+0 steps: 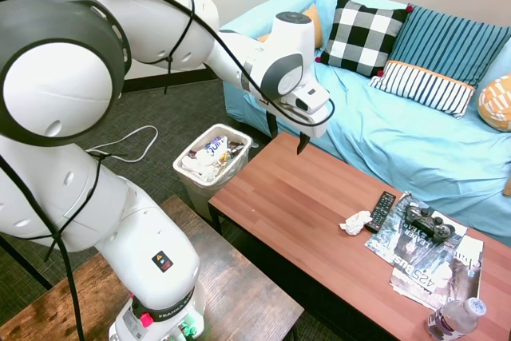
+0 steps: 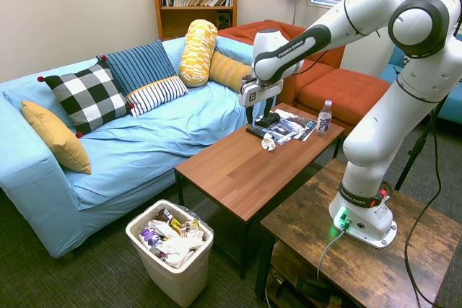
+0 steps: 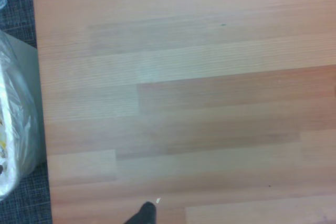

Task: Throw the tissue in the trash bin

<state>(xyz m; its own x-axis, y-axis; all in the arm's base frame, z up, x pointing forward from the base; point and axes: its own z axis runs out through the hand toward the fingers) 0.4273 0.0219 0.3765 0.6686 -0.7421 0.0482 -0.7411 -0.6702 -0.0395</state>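
The tissue [image 1: 355, 222] [image 2: 268, 143], a small crumpled white wad, lies on the wooden coffee table [image 1: 295, 197] [image 2: 238, 167] beside a black remote [image 1: 382, 211]. The white trash bin [image 1: 211, 161] [image 2: 171, 250], lined with a bag and holding rubbish, stands on the carpet off the table's end. My gripper [image 1: 287, 137] [image 2: 253, 120] hangs open and empty above the table's half nearer the bin, well short of the tissue. In the wrist view bare table wood [image 3: 184, 103], a strip of the bin's bag [image 3: 13, 129], some dark carpet and the tip of one of my fingers show.
Past the tissue lie a game controller [image 1: 429, 223] on magazines [image 1: 431, 261] and a water bottle [image 1: 455, 319]. A blue sofa [image 1: 399, 133] with pillows runs along the table's far side. A darker wooden table [image 2: 346, 257] bears the arm.
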